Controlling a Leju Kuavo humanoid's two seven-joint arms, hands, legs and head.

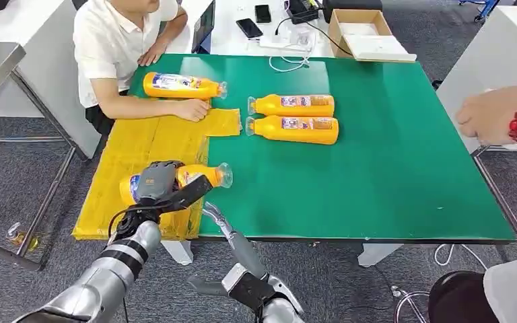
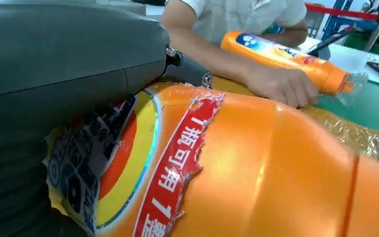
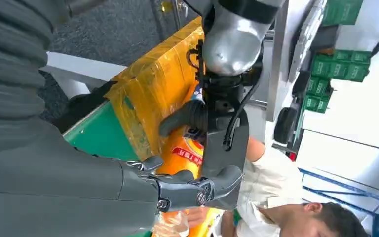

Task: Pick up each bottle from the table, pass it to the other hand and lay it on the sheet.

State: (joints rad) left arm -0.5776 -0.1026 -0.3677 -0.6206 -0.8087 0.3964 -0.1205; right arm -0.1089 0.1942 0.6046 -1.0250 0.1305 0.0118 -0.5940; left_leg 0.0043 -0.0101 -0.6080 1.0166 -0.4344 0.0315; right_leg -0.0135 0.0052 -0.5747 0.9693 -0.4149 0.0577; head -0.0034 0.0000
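Bottles number four in the head view. One bottle [image 1: 205, 175] is gripped by the left hand [image 1: 158, 185] over the near part of the yellow sheet [image 1: 141, 145], its cap pointing toward the green surface [image 1: 390, 168]; whether it rests on the sheet cannot be told. The right hand [image 1: 219, 219] is seen empty, fingers apart, just below the surface edge. A far bottle [image 1: 182, 85] lies beside a person's hand [image 1: 192, 109], just beyond the sheet. Two paired bottles [image 1: 295, 118] are judged still to be picked up, passed and laid.
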